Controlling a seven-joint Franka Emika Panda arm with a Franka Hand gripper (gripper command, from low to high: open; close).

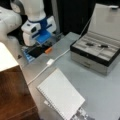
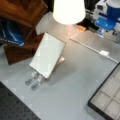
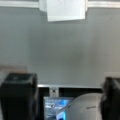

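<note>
Notepad: white spiral-bound notepad [image 1: 60, 94] stands tilted on the grey table [image 1: 100, 90] toward a front view's bottom; in a front view [image 2: 47, 55] it rests partly over a small metal clip-like item [image 2: 33, 80] whose kind cannot be told.
Gripper: gripper [image 1: 41, 47] hangs at the table's far edge, toward a front view's top left, under the blue-and-white wrist; in the wrist view its two dark fingers [image 3: 18, 92] stand wide apart with nothing between them, so it is released and carrying nothing.
Nearest thing: small orange object [image 1: 48, 50] sits just beside the gripper on the table's edge, also seen in a front view [image 2: 81, 28].
Handling of the orange object: it looks small, light and rigid; a pinch across its short sides would probably suit it, though its exact shape is unclear.
Cable: white cable with a plug block [image 1: 50, 62] runs diagonally across the table between the gripper and the notepad.
Case: open compartmented case [image 1: 96, 51] stands toward a front view's right, lid up, two small dark items in its trays.
Other: wooden box [image 1: 15, 97] at a front view's left; white lampshade [image 2: 68, 10] at a front view's top.
</note>
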